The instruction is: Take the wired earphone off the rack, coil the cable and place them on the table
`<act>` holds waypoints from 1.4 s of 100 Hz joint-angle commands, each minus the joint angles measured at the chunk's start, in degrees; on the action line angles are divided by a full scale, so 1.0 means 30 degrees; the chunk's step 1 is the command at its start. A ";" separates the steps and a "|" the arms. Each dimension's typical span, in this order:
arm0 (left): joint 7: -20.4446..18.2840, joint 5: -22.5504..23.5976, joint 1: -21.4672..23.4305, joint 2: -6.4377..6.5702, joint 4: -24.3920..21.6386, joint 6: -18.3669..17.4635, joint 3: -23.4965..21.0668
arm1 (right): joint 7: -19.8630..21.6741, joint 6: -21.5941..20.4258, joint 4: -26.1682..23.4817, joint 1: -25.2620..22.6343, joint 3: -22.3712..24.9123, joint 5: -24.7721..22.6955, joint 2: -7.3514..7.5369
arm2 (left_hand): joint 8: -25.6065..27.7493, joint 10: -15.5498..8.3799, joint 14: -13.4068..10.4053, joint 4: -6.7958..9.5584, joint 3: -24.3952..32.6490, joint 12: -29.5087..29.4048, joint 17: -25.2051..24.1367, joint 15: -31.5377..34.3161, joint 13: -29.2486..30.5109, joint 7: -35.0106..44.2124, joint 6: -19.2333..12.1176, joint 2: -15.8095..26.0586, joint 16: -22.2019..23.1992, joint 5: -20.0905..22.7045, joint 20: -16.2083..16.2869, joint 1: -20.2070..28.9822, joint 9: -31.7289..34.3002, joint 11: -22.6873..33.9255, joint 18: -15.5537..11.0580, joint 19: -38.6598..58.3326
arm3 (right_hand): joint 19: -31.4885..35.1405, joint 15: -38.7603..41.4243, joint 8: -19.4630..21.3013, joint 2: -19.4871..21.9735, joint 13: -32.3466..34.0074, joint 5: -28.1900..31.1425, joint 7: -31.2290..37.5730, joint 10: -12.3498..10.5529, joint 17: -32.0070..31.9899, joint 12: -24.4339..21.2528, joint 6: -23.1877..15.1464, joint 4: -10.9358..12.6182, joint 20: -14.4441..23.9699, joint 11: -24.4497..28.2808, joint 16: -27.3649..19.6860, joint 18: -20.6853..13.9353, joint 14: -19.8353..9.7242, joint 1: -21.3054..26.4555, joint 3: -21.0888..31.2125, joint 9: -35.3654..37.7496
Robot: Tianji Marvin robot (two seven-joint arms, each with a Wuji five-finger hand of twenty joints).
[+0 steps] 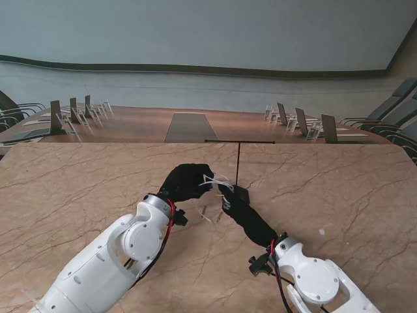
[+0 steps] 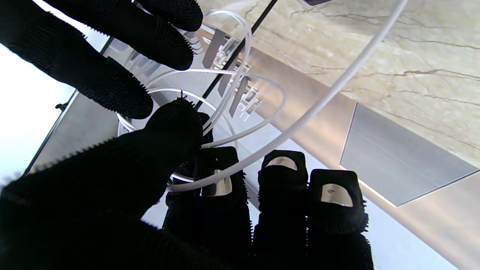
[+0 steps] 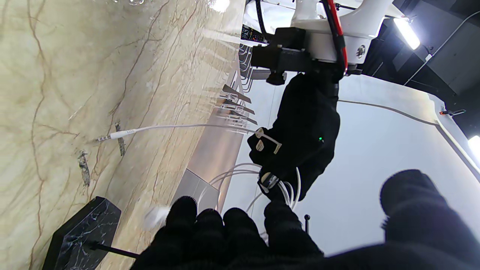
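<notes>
earphone cable [image 2: 240,90] is off the rack [image 1: 238,163] and looped around the left hand [image 1: 186,182], fingers [image 2: 221,187] closed on the coils to keep their shape — right hand [image 1: 242,212] alongside, open — plug end [image 3: 112,135] trailing over the tabletop [image 1: 78,189].

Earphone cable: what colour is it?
White. The earphone cable shows best in the left wrist view, looped in the left hand.

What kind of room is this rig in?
Probably a conference room: a long marble-look table, rows of nameplate stands and more stands on the wooden section beyond, and office chairs at the sides.
</notes>
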 commanded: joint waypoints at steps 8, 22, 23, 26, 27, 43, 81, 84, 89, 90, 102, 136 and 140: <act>-0.0054 0.0070 0.0175 0.0038 -0.0230 -0.0134 -0.0024 | -0.0025 0.0224 -0.0099 -0.0139 0.0037 -0.0031 -0.0075 | 0.0330 -0.0572 0.0165 0.1178 0.2022 0.0391 -0.0156 0.0072 -0.0251 0.0186 -0.0906 -0.0154 0.0478 0.0470 0.0641 0.0512 -0.0550 -0.0092 0.0018 0.0368 | 0.0668 0.0244 -0.0325 0.0272 0.0349 0.0216 -0.0463 0.0086 -0.0252 0.0017 -0.0804 -0.0182 0.0432 0.0005 0.0375 -0.0379 -0.0063 0.0242 -0.0479 -0.0022; -0.0127 0.0148 0.0080 0.0076 -0.0262 -0.0282 -0.0094 | 0.0513 0.0634 -0.0398 -0.0392 0.0250 -0.0030 0.0058 | 0.0325 -0.0546 0.0173 0.1158 0.2022 0.0396 -0.0165 0.0061 -0.0245 0.0129 -0.1024 -0.0121 0.0508 0.0468 0.0737 0.0489 -0.0550 -0.0099 0.0047 0.0331 | 0.0802 0.0204 0.0661 0.0275 0.0374 0.0167 0.0578 -0.0276 -0.0341 0.0019 -0.1683 -0.0201 0.0224 0.0008 0.0507 -0.0464 -0.0259 0.0483 -0.0603 -0.0002; -0.0147 0.0154 0.0071 0.0083 -0.0267 -0.0289 -0.0102 | 0.0562 0.0660 -0.0434 -0.0421 0.0276 -0.0037 0.0072 | 0.0310 -0.0546 0.0170 0.1165 0.2021 0.0396 -0.0192 0.0053 -0.0257 0.0104 -0.1062 -0.0118 0.0511 0.0478 0.0748 0.0489 -0.0550 -0.0100 0.0036 0.0311 | 0.0814 0.0210 0.0721 0.0271 0.0381 0.0189 0.0641 -0.0292 -0.0339 0.0019 -0.1717 -0.0199 0.0220 0.0008 0.0517 -0.0457 -0.0253 0.0500 -0.0607 -0.0001; -0.0226 0.0179 0.0045 0.0110 -0.0286 -0.0315 -0.0130 | 0.0774 0.0775 -0.0565 -0.0522 0.0381 -0.0067 0.0129 | 0.0292 -0.0536 0.0150 0.1179 0.2003 0.0397 -0.0262 0.0000 -0.0361 0.0055 -0.1109 -0.0101 0.0514 0.0477 0.0776 0.0505 -0.0611 -0.0129 0.0015 0.0257 | 0.1158 0.0147 0.3775 0.0375 0.0410 -0.0042 0.0829 -0.0331 -0.0416 0.0020 -0.1838 -0.0130 0.0013 0.0009 0.0758 -0.0406 -0.0228 0.0718 -0.0912 0.0001; -0.0254 0.0189 0.0039 0.0119 -0.0294 -0.0324 -0.0140 | 0.0862 0.0823 -0.0614 -0.0558 0.0423 -0.0081 0.0152 | 0.0291 -0.0526 0.0144 0.1183 0.1990 0.0399 -0.0296 -0.0019 -0.0390 0.0042 -0.1124 -0.0087 0.0516 0.0476 0.0786 0.0505 -0.0639 -0.0143 0.0006 0.0232 | 0.1287 0.0153 0.4884 0.0387 0.0426 -0.0179 0.0904 -0.0333 -0.0456 0.0019 -0.1856 -0.0132 -0.0025 0.0007 0.0799 -0.0391 -0.0217 0.0748 -0.0987 -0.0003; -0.0570 0.0392 0.0054 0.0255 -0.0462 -0.0434 -0.0325 | 0.1695 0.1089 -0.1432 -0.1387 0.1222 -0.0450 0.0423 | 0.0314 -0.0445 0.0109 0.1271 0.1853 0.0465 -0.0614 -0.0196 -0.0623 -0.0093 -0.1442 0.0015 0.0559 0.0521 0.0923 0.0432 -0.0858 -0.0278 -0.0068 -0.0034 | 0.1903 0.0355 0.8479 0.0454 0.0368 -0.0474 0.1195 -0.0156 -0.0587 0.0108 -0.1945 -0.0129 0.0117 0.0058 0.1748 -0.0102 0.0168 0.0816 -0.1116 -0.0003; -0.1139 0.1074 0.0540 0.0590 -0.1238 -0.0712 -0.0856 | 0.2916 0.0329 -0.3424 -0.3851 0.3549 -0.1225 0.0858 | 0.0505 -0.0476 0.0024 0.1346 0.1650 0.0590 -0.0708 -0.0293 -0.0716 -0.0237 -0.1712 0.0167 0.0673 0.0418 0.1153 0.0428 -0.0986 -0.0398 -0.0131 -0.0187 | 0.5393 0.3372 0.6552 0.0396 0.1004 -0.1316 0.9668 0.0856 -0.0169 0.2100 -0.1585 -0.0185 -0.1734 0.2836 0.2264 0.0872 0.1280 0.0355 -0.0844 0.0722; -0.1212 0.1119 0.0572 0.0620 -0.1295 -0.0744 -0.0871 | 0.2883 0.0237 -0.3522 -0.3967 0.3707 -0.1274 0.0860 | 0.0505 -0.0495 0.0027 0.1351 0.1611 0.0595 -0.0700 -0.0291 -0.0707 -0.0271 -0.1731 0.0204 0.0681 0.0397 0.1168 0.0441 -0.1006 -0.0409 -0.0134 -0.0186 | 0.5708 0.3530 0.5635 0.0356 0.1060 -0.1463 1.0449 0.0896 -0.0111 0.2121 -0.1591 -0.0212 -0.2018 0.2970 0.2154 0.0909 0.1330 0.0246 -0.0659 0.0747; -0.1388 0.1194 0.0643 0.0681 -0.1427 -0.0787 -0.0882 | 0.3042 0.0256 -0.3695 -0.4136 0.4018 -0.1383 0.0900 | 0.0544 -0.0547 0.0014 0.1356 0.1484 0.0607 -0.0684 -0.0294 -0.0707 -0.0322 -0.1890 0.0303 0.0697 0.0331 0.1207 0.0428 -0.1054 -0.0435 -0.0120 -0.0173 | 0.5915 0.3345 0.4531 0.0415 0.1014 -0.1383 0.9754 0.0837 -0.0443 0.1972 -0.1652 -0.0221 -0.2175 0.2645 0.1970 0.0752 0.1243 0.0196 -0.0685 0.0675; -0.1425 0.1211 0.0661 0.0693 -0.1458 -0.0792 -0.0882 | 0.3045 0.0215 -0.3702 -0.4155 0.4060 -0.1411 0.0902 | 0.0559 -0.0556 0.0010 0.1363 0.1471 0.0609 -0.0684 -0.0295 -0.0707 -0.0317 -0.1911 0.0321 0.0699 0.0332 0.1212 0.0437 -0.1062 -0.0439 -0.0118 -0.0172 | 0.5942 0.3333 0.4466 0.0414 0.1029 -0.1363 0.9707 0.0833 -0.0449 0.1961 -0.1656 -0.0221 -0.2180 0.2624 0.1960 0.0758 0.1242 0.0196 -0.0688 0.0699; -0.1831 0.1373 0.0912 0.0831 -0.1888 -0.0858 -0.0872 | 0.3011 -0.0016 -0.3811 -0.4293 0.4630 -0.1598 0.0897 | 0.0637 -0.0598 -0.0018 0.1444 0.1307 0.0633 -0.0736 -0.0327 -0.0748 -0.0413 -0.2192 0.0422 0.0719 0.0310 0.1260 0.0410 -0.1150 -0.0492 -0.0164 -0.0221 | 0.6224 0.3483 0.4489 0.0403 0.0993 -0.1308 1.0177 0.0869 -0.0533 0.2092 -0.1613 -0.0197 -0.2238 0.2833 0.2042 0.0774 0.1261 0.0240 -0.0651 0.0683; -0.3990 0.1611 0.1197 0.1383 -0.3216 -0.1247 -0.0340 | 0.3038 -0.0351 -0.3528 -0.3978 0.5957 -0.2091 0.0881 | 0.0708 -0.0497 -0.0067 0.1617 0.0608 0.0829 -0.1242 -0.0649 -0.1170 -0.0789 -0.2643 0.0821 0.0850 0.0149 0.1448 0.0568 -0.1579 -0.0783 -0.0322 -0.0612 | 0.6620 0.3371 0.4376 0.0446 0.0994 -0.1371 1.0492 0.0840 -0.0729 0.2047 -0.1634 -0.0195 -0.2322 0.2743 0.2002 0.0714 0.1232 0.0310 -0.0675 0.0692; -0.4249 0.1712 0.1162 0.1449 -0.3316 -0.1325 -0.0183 | 0.3088 -0.0301 -0.3467 -0.3909 0.6047 -0.2137 0.0888 | 0.0717 -0.0527 -0.0086 0.1619 0.0604 0.0831 -0.1217 -0.0656 -0.1161 -0.0794 -0.2664 0.0845 0.0858 0.0137 0.1468 0.0528 -0.1567 -0.0800 -0.0337 -0.0600 | 0.6655 0.3364 0.4370 0.0457 0.0994 -0.1359 1.0542 0.0839 -0.0737 0.2044 -0.1595 -0.0195 -0.2340 0.2734 0.2001 0.0713 0.1256 0.0316 -0.0684 0.0680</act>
